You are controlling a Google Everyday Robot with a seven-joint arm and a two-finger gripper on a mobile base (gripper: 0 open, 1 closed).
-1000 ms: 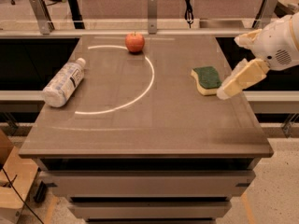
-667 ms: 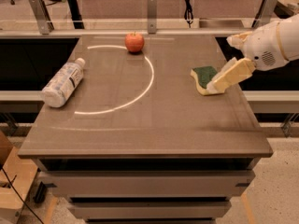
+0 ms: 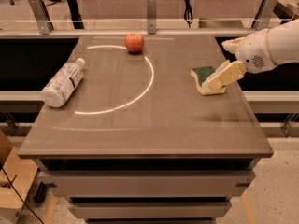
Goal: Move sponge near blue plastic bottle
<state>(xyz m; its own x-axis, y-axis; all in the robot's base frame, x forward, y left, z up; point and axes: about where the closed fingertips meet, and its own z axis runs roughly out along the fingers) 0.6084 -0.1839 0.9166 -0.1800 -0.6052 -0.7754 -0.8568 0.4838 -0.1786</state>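
The sponge (image 3: 202,75), dark green on top with pale yellow foam below, lies flat near the table's right edge. My gripper (image 3: 216,81) comes in from the right on a white arm (image 3: 271,48) and sits right over the sponge's right side, touching or nearly touching it. The blue plastic bottle (image 3: 63,83), clear-whitish with a white cap and a pale label, lies on its side near the table's left edge, far from the sponge.
A red apple (image 3: 134,42) stands at the back middle of the brown table (image 3: 154,129). A white arc is painted on the tabletop between bottle and sponge. Metal rails and posts run behind the table; the floor lies below the tabletop.
The gripper has moved left and towards the back, from beside the sponge's right edge to over its right side. Sponge, bottle and apple have not moved.
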